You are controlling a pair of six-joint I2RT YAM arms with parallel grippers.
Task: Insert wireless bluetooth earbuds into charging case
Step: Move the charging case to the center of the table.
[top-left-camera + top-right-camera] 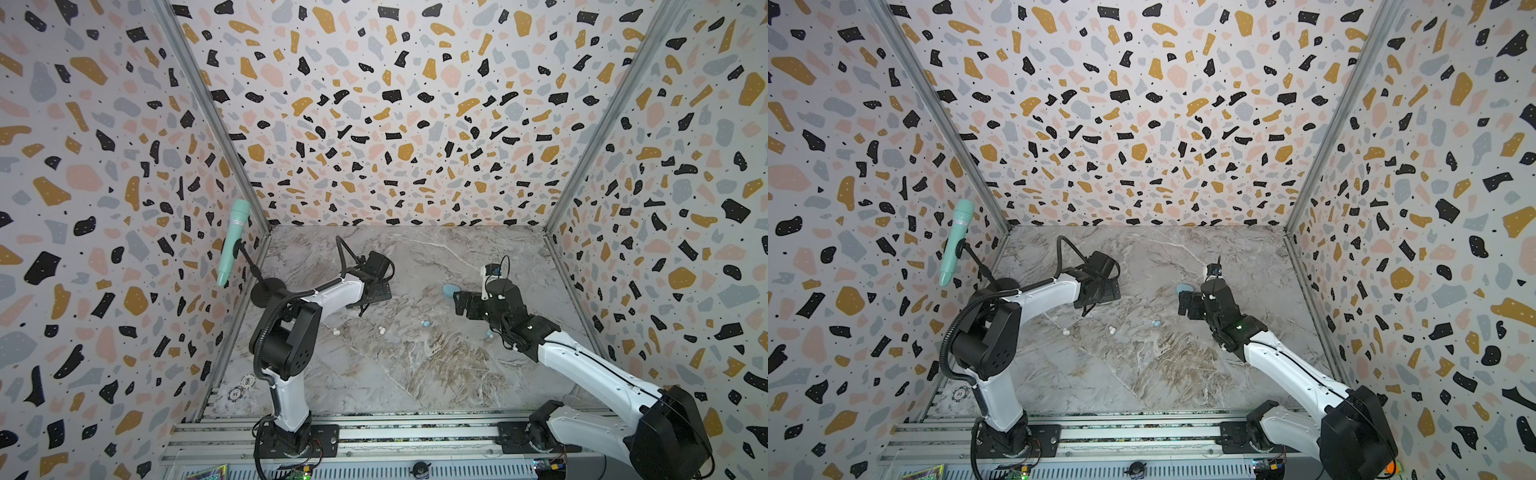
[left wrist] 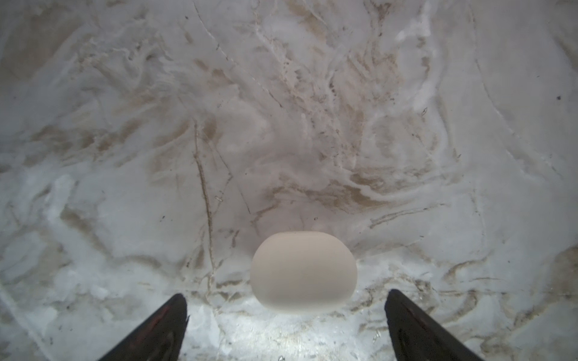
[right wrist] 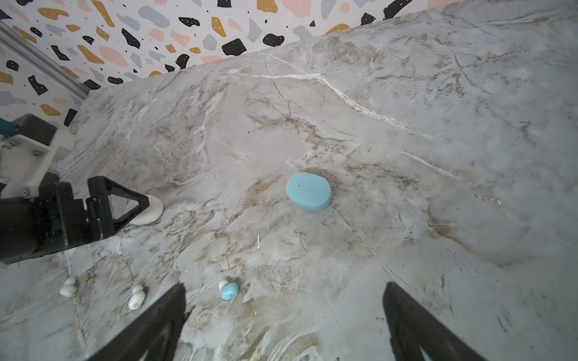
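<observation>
A closed white charging case [image 2: 303, 272] lies on the marble, just ahead of and between the fingertips of my open left gripper [image 2: 286, 295], untouched. In both top views that gripper [image 1: 376, 291] hides it. A closed light blue charging case [image 3: 308, 190] sits ahead of my open, empty right gripper [image 3: 284, 286], which hovers over the table [image 1: 463, 305]. Two white earbuds [image 1: 336, 331] [image 1: 381, 330] and a light blue earbud [image 1: 426, 323] lie loose between the arms. Another light blue earbud [image 1: 489, 333] lies beside the right arm.
A mint green microphone [image 1: 232, 241] on a black stand rises at the left wall. Two round tokens [image 1: 241, 386] lie near the front left corner. Patterned walls close in three sides of the marble table [image 1: 415, 374].
</observation>
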